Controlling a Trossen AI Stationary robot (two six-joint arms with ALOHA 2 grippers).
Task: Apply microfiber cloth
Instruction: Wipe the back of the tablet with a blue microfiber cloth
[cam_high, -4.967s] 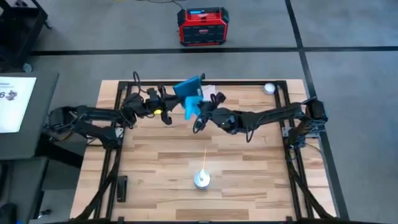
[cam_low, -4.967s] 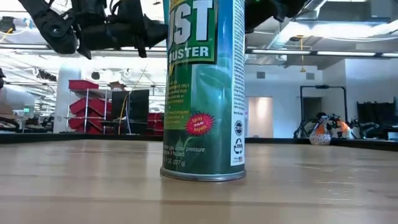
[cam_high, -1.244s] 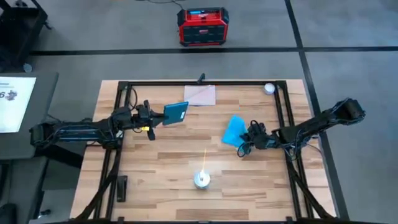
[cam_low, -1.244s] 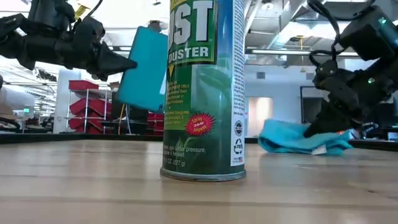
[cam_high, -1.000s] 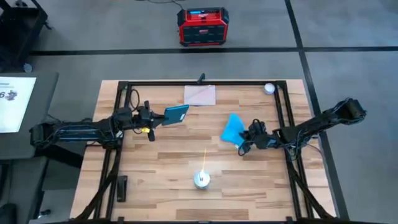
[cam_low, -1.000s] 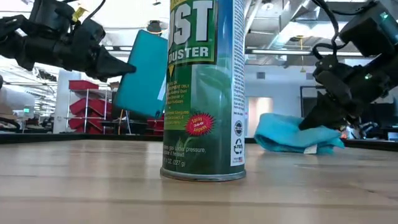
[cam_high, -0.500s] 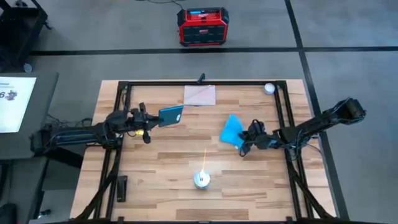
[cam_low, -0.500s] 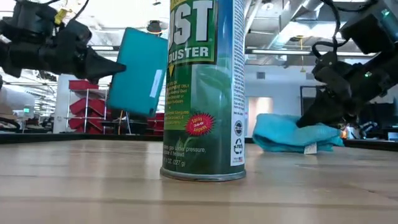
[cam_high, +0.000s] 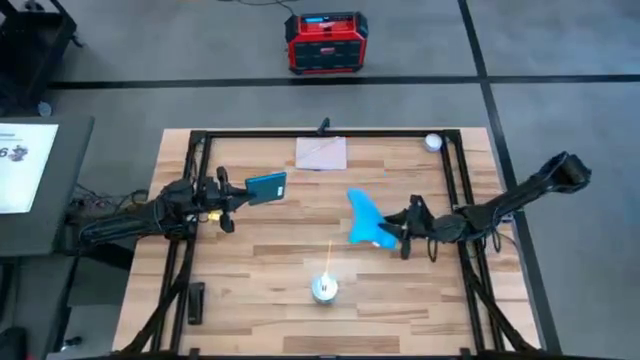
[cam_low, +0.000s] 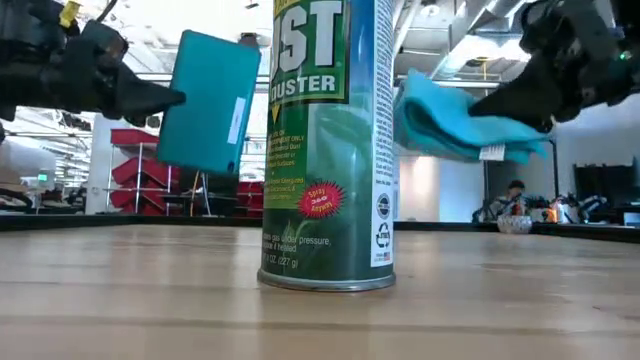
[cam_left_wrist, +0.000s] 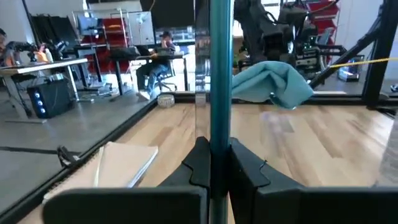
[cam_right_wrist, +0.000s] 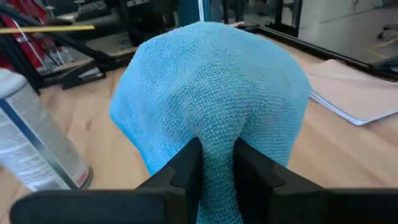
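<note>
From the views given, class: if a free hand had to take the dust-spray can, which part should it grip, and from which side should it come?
Grip the can around its mid-body, coming in level from the side, I'd judge. It stands upright on the table, a plain round cylinder, and a thin straw projects from its top, so a top-down grab looks awkward.

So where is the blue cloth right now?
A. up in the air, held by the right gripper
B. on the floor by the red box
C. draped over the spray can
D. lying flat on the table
A: the right gripper is pinching the microfiber cloth, and in the low view it hangs well above the table, off to one side of the spray can.
</note>
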